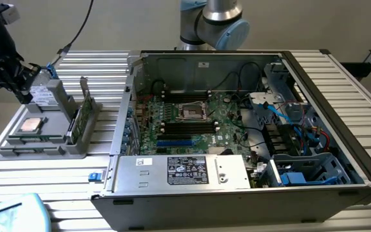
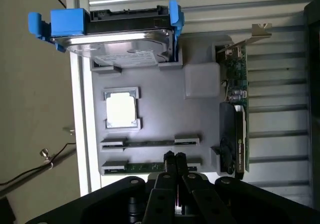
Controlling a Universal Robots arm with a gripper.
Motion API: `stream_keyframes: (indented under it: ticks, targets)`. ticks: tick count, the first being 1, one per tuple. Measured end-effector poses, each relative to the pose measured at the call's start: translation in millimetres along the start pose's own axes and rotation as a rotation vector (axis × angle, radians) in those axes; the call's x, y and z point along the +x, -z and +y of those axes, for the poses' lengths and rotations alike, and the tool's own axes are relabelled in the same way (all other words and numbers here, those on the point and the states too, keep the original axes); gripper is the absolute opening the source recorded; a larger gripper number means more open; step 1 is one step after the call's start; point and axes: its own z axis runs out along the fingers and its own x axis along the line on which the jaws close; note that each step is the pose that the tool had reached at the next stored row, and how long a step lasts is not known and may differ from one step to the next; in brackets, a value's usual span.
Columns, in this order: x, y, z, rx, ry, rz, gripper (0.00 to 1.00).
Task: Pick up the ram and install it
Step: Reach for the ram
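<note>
The ram (image 2: pixel 141 167) is lying in the tray (image 2: pixel 160 119) near the processor chip (image 2: pixel 121 109); the gripper (image 2: pixel 175 157) is hovering over it, fingers together.

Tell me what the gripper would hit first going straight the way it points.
Most likely the ram lying in its slot in the gray tray, right ahead of the shut gripper, though depth is unclear.
</note>
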Motion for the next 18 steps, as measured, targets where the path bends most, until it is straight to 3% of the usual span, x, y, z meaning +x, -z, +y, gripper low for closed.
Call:
stream_keyframes:
  ticks: [9, 14, 18]
  targets:
    - [9.0, -7.6, -20.3, 0.0007, 0.000, 0.0096, 0.10]
    - [8.9, -9.4, -21.9, 0.0011, 0.013, 0.0106, 0.10]
    - [8.9, -11.5, -22.0, 0.0042, 0.070, 0.0133, 0.10]
